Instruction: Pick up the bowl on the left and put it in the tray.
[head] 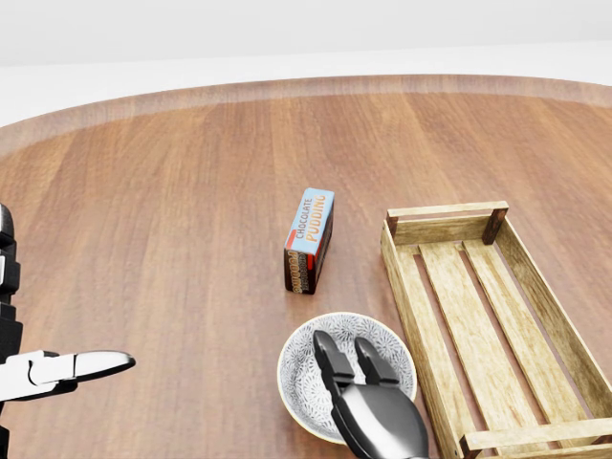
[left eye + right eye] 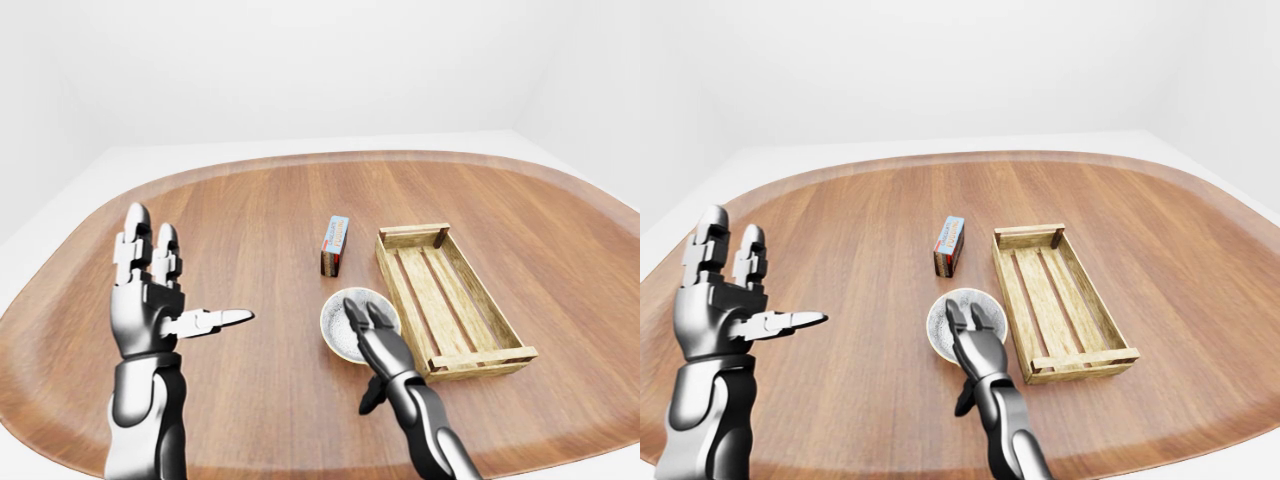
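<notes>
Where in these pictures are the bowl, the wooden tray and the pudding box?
bowl [image 1: 304, 375]: head view, patterned inside, left of the fingers.
wooden tray [image 1: 475, 325]: head view, middle floor slat.
pudding box [image 1: 313, 222]: head view, blue top face.

On the table [image 2: 250, 210], a bowl [image 1: 308, 368] is sitting just left of the tray [image 2: 445, 300] in the left-eye view, a pudding box [image 1: 309, 239] standing above it, the right hand [image 1: 359, 382] reaching over its rim.
</notes>
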### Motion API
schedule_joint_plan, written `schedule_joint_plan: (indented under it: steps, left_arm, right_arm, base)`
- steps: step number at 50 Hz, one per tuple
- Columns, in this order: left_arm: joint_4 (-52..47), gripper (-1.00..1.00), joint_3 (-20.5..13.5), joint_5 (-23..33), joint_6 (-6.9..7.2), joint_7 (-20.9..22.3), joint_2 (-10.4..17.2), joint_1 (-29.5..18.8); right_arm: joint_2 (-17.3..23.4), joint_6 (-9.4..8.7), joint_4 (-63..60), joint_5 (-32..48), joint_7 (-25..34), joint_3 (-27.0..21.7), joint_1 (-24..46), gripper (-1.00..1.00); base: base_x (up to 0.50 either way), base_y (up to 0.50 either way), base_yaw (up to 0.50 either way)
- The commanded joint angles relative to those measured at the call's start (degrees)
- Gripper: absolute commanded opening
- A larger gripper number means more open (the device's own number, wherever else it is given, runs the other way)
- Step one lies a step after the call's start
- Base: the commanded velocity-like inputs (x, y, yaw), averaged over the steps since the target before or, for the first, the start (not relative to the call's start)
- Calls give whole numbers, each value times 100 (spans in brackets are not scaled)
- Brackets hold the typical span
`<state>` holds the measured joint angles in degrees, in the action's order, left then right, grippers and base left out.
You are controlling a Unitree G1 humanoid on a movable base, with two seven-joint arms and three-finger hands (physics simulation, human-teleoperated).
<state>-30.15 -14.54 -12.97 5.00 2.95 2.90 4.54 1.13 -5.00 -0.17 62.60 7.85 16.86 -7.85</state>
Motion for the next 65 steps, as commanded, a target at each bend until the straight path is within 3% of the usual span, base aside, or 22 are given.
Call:
schedule_joint_plan:
  steps: [1,63,65]
  left_arm:
    - [671,100,207,62,0,8,-32,-123]
    - [874,100,211,74,0,37,-35,-76]
    - [889,100,206,75,0,37,-36,-81]
  right_arm:
    - [-11,0,393,-90,-61,-8,121,100]
    - [-161,0,2028,-397,-634,-74,552,100]
    - [-171,0,2086,-400,-650,-72,569,80]
  base:
    - [0,0,0]
    - [0,0,0]
    - [0,0,0]
